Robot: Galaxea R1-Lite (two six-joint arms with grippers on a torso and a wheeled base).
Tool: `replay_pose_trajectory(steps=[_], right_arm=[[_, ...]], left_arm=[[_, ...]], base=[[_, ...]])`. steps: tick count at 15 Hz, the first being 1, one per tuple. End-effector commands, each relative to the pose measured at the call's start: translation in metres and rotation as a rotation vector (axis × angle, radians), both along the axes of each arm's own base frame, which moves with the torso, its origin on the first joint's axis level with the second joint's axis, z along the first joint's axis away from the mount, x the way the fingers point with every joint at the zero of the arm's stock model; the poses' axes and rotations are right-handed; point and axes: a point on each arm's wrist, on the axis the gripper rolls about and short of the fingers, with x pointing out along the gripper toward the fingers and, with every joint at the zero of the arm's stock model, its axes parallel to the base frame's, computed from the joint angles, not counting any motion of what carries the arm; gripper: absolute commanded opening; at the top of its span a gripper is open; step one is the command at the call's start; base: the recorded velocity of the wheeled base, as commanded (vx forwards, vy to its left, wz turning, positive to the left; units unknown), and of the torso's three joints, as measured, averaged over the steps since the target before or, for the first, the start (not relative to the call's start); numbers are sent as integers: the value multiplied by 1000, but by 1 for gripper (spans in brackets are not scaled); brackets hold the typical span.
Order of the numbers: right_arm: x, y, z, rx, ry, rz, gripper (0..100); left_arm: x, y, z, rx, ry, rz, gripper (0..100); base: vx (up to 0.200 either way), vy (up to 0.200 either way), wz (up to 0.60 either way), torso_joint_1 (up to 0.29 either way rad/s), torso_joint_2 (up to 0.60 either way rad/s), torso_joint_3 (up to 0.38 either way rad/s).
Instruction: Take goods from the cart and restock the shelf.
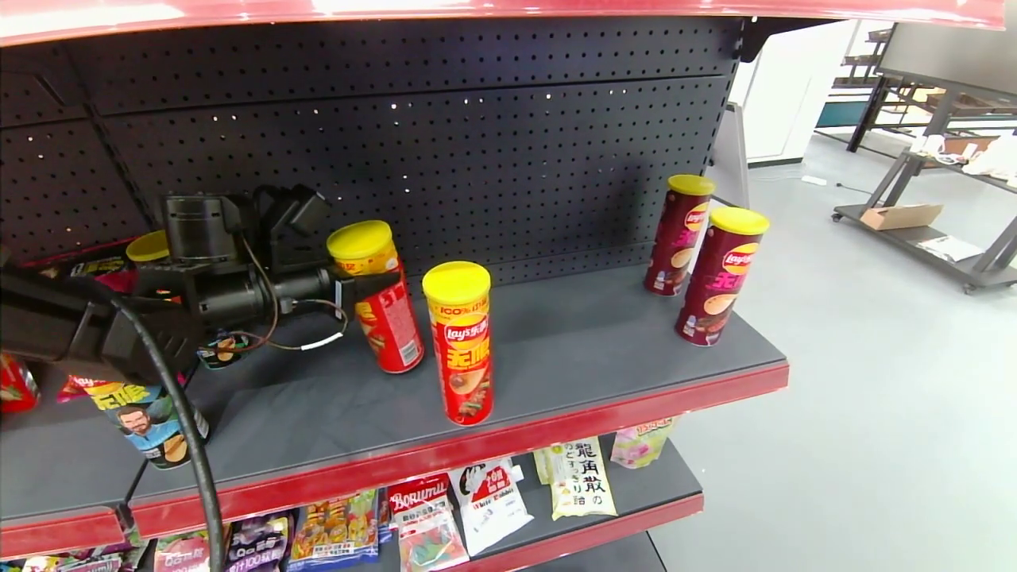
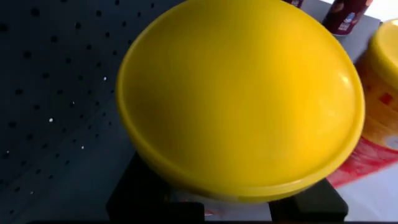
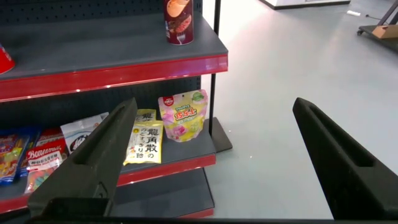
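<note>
Bright overhead light glared white along the red upper shelf edge [image 1: 238,16], while the black pegboard [image 1: 477,143] beneath lay dim, pricked with light through its holes. The maroon cans [image 1: 719,274] threw a soft shadow leftward onto it. Straight shelf lines bowed toward the head view's edges. The yellow lid [image 2: 242,99] carried a faint sheen. The pale floor [image 3: 280,74] shone evenly.

A red chip can [image 1: 393,334] with yellow lid [image 2: 239,93]—tilted, gripped by the left tool [image 1: 370,286]—at the grey shelf [image 1: 572,334].

The left hand [image 1: 369,287] and arm [image 1: 71,326] are matte black, with thin wires [image 1: 310,343].
</note>
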Motion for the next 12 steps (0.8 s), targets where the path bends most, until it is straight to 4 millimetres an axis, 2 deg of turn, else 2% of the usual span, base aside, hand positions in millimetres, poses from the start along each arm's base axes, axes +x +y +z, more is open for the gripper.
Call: replay_pose_trajectory(steps=[1, 4, 6, 12], right_arm=[[0, 0, 0, 0, 2, 1, 100], [0, 0, 0, 0, 2, 1, 100], [0, 0, 0, 0, 2, 1, 100], [0, 0, 0, 0, 2, 1, 100]], left_arm=[[12, -5, -7, -1, 11, -6, 0], [24, -18, -8, -26, 17, -8, 0], [31, -34, -6, -41, 15, 0, 0], [50, -47, -9, -41, -11, 19, 0]], base=[[0, 0, 0, 0, 0, 0], [0, 0, 0, 0, 0, 0], [0, 0, 0, 0, 0, 0], [0, 0, 0, 0, 0, 0]])
